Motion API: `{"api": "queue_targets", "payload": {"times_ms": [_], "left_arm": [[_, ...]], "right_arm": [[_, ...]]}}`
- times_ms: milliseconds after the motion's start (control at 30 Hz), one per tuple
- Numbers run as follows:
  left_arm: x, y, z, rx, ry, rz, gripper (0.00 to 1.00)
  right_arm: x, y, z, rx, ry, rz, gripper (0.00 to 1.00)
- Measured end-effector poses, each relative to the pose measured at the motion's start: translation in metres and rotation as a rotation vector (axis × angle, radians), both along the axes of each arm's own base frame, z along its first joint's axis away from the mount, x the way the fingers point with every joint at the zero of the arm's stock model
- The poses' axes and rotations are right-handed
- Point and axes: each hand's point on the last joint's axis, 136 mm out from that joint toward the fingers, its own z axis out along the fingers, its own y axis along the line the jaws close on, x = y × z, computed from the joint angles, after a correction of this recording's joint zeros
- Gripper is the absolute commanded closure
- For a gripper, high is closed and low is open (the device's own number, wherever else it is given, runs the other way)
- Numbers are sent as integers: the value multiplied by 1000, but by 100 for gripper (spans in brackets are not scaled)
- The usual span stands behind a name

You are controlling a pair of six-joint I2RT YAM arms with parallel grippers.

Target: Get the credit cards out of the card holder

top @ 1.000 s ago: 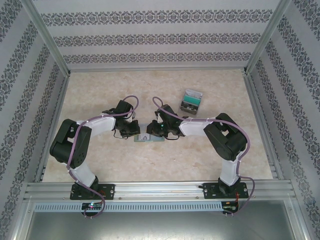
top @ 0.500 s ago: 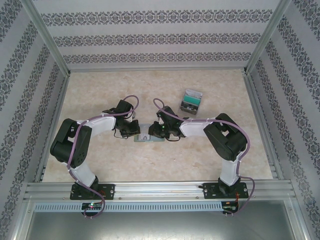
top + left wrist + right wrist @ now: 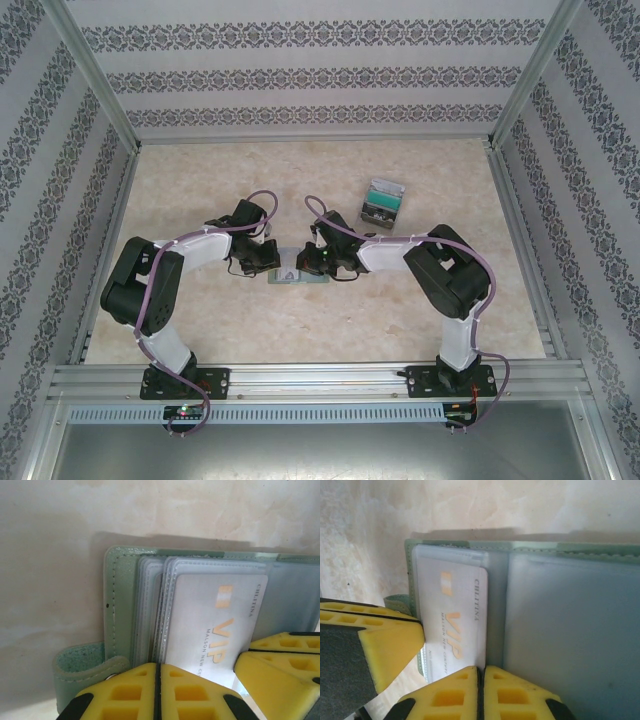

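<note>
The pale green card holder (image 3: 116, 595) lies open on the table at the centre (image 3: 298, 277), its clear sleeves fanned out. A white credit card (image 3: 215, 625) printed "VIP" sits in a sleeve (image 3: 451, 625). My left gripper (image 3: 157, 690) is shut over the holder's near edge, its seam in line with the sleeve edges. My right gripper (image 3: 481, 692) is shut at the card's near right corner; I cannot tell whether it pinches the card. Each gripper's yellow fingers (image 3: 280, 665) show in the other's wrist view. More credit cards (image 3: 383, 200), teal and silvery, lie further back on the right.
The marble-patterned tabletop (image 3: 200, 180) is bounded by aluminium rails (image 3: 320, 380) and patterned walls. Both arms bend inward, so their wrists almost meet over the holder. The holder's snap tab (image 3: 82, 662) sticks out at its left side.
The right gripper's jaws have closed at the near edge of the VIP card. Both arms and the holder stay where they were.
</note>
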Motion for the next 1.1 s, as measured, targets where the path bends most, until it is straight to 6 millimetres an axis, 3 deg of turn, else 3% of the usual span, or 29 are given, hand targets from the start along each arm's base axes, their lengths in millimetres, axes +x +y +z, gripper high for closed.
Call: {"api": "queue_targets", "payload": {"times_ms": [133, 867, 967, 1100], "left_arm": [[0, 1, 0, 4, 1, 1, 100], [2, 1, 0, 16, 16, 3, 100], [2, 1, 0, 16, 16, 3, 100], [2, 1, 0, 15, 16, 3, 100]], "right_arm": [[0, 0, 0, -1, -1, 0, 100], [-2, -23, -2, 1, -14, -42, 100], [-3, -23, -1, 6, -14, -44, 85], [-2, -19, 0, 29, -4, -41, 81]]}}
